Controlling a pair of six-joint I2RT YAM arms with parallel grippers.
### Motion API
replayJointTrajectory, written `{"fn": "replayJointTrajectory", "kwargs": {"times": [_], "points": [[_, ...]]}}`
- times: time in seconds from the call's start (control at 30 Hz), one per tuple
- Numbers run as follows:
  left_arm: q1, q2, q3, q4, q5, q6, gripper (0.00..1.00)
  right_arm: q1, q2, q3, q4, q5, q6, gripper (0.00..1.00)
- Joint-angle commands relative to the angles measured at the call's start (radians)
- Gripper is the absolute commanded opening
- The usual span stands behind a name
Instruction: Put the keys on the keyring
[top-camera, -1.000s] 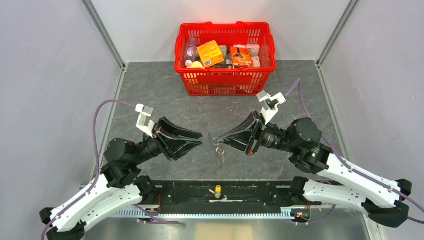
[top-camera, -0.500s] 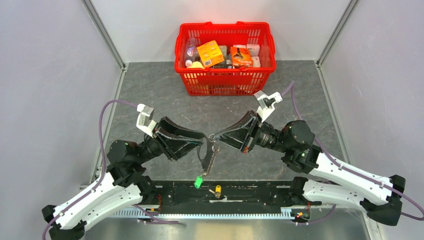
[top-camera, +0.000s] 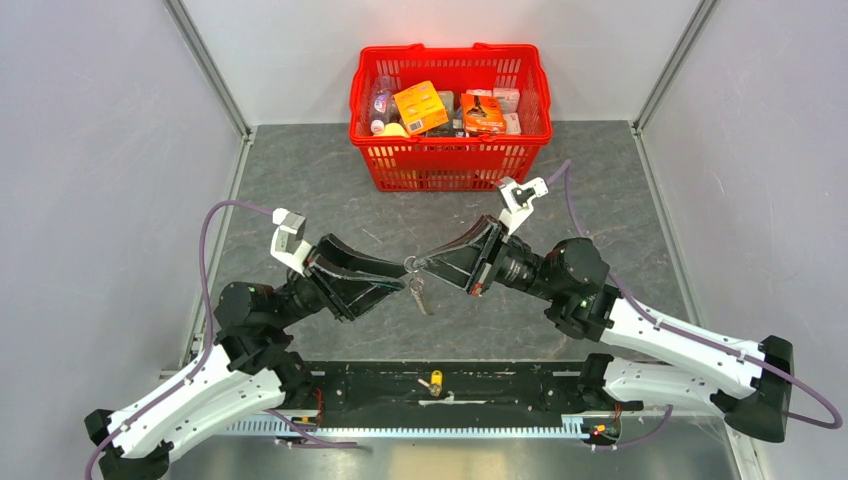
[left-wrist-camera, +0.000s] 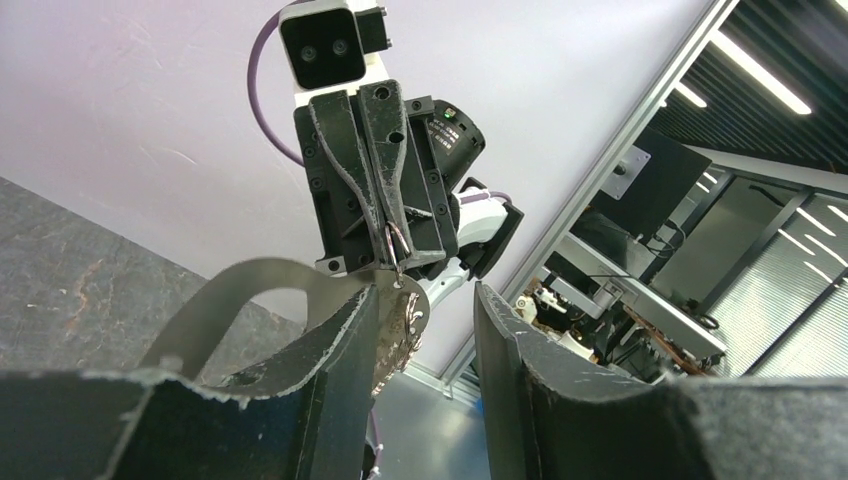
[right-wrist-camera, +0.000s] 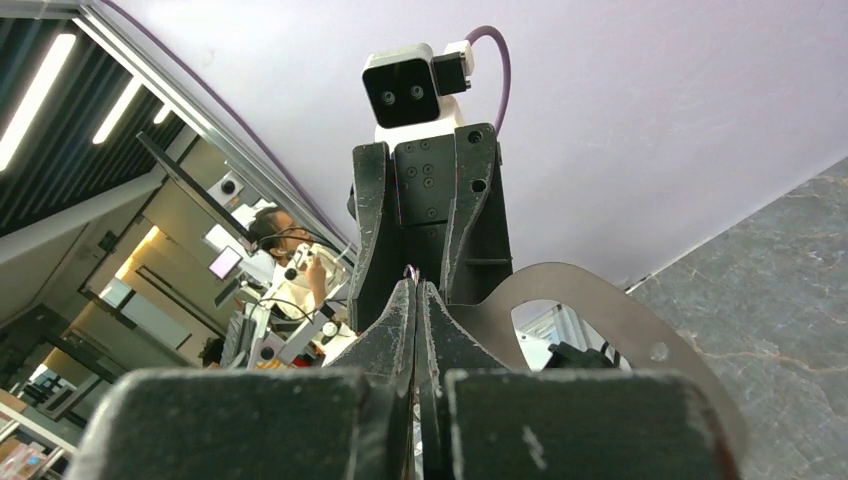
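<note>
Keyring (top-camera: 411, 264) thin shiny metal wire, seemingly; basket (top-camera: 450, 165) glossy red plastic.

2 end effectors, left (top-camera: 402, 281) and right (top-camera: 420, 264), 1 keyring (top-camera: 410, 266), 1 yellow object (top-camera: 435, 379), 1 red basket (top-camera: 450, 165).

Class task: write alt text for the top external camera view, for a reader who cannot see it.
Over the middle of a grey table, the right gripper, shut on a thin wire keyring, meets the open left gripper tip to tip. A red basket of packaged goods stands behind them.
</note>
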Motion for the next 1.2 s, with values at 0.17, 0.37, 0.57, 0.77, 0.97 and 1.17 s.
{"fn": "replayJointTrajectory", "kwargs": {"times": [0.17,0.37,0.57,0.77,0.97,1.17], "points": [[-0.003,0.013,0.013,0.070,0.014,-0.022,0.45,0.003,0.022,-0.003,0.134,0.018,0.050,0.00],[-0.003,0.012,0.018,0.067,0.009,-0.015,0.43,0.011,0.033,-0.002,0.136,0.017,0.051,0.00],[-0.003,0.008,0.027,0.053,0.001,-0.002,0.37,0.015,0.029,-0.006,0.134,0.021,0.045,0.00],[-0.003,0.016,0.030,0.052,0.001,0.001,0.33,0.023,0.031,-0.005,0.133,0.023,0.040,0.00],[-0.003,0.022,0.038,0.051,0.003,-0.001,0.21,0.032,0.029,-0.003,0.135,0.014,0.034,0.00],[-0.003,0.033,0.048,0.048,0.008,0.001,0.08,0.043,0.028,-0.001,0.131,0.002,0.023,0.00]]}}
